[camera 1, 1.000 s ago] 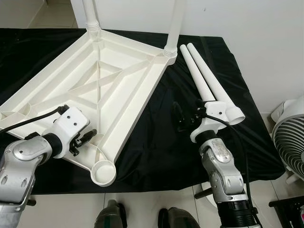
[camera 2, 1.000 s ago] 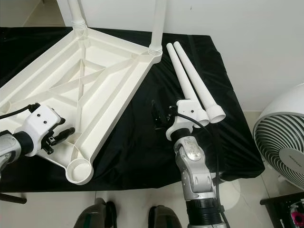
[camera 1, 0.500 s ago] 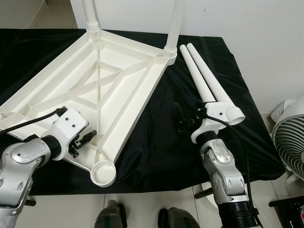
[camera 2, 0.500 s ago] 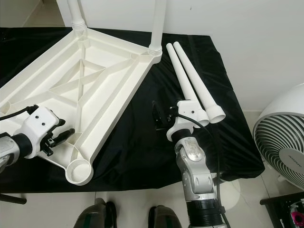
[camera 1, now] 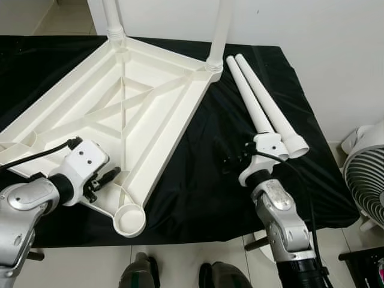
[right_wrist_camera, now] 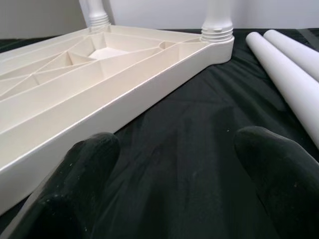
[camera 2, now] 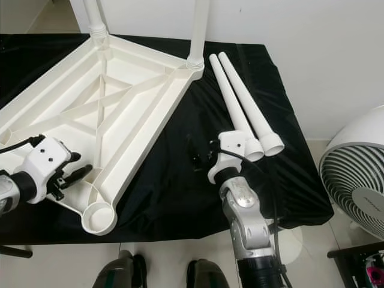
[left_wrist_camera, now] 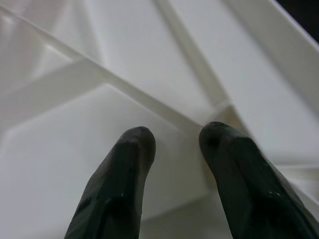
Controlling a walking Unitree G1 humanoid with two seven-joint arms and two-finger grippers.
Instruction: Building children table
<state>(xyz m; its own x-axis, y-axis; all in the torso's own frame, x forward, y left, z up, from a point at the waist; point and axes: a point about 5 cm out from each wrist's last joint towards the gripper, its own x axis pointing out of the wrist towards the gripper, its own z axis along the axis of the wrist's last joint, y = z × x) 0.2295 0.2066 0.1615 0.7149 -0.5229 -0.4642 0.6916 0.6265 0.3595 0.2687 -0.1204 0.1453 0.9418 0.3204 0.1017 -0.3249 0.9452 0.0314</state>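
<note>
- The left gripper (camera 1: 107, 176) hovers over the near corner of the upturned tabletop (camera 1: 120, 102), its two black fingers (left_wrist_camera: 119, 189) a small way apart with nothing between them; whether they touch the plastic cannot be told.
- In the left wrist view the rounded, matte black fingertips sit just above a thin raised rib where two ribs meet.
- The tabletop is smooth, glossy white plastic, lying underside up on the counter (camera 1: 198, 180), which is draped in a black cloth with soft wrinkles.
- Its underside shows a raised rim and a lattice of straight and diagonal stiffening ribs.
- A round open socket (camera 1: 130, 221) sits at the nearest corner, by the counter's front edge.
- Two white legs already stand upright in the far corners: one at the back left (camera 1: 113, 18), one at the back right (camera 1: 219, 33), each with a ridged collar at its base.
- The right gripper (camera 1: 223, 157) hangs low over bare black cloth between the tabletop's long edge and the loose legs, fingers (right_wrist_camera: 84, 174) spread wide and holding nothing.
- Two loose legs (camera 1: 258, 102) lie side by side on the cloth, touching each other; they are smooth tapered white tubes, wide open ends toward the robot.
- A white fan (camera 1: 367, 180) with a slatted grille stands on the floor beyond the counter's right end.
</note>
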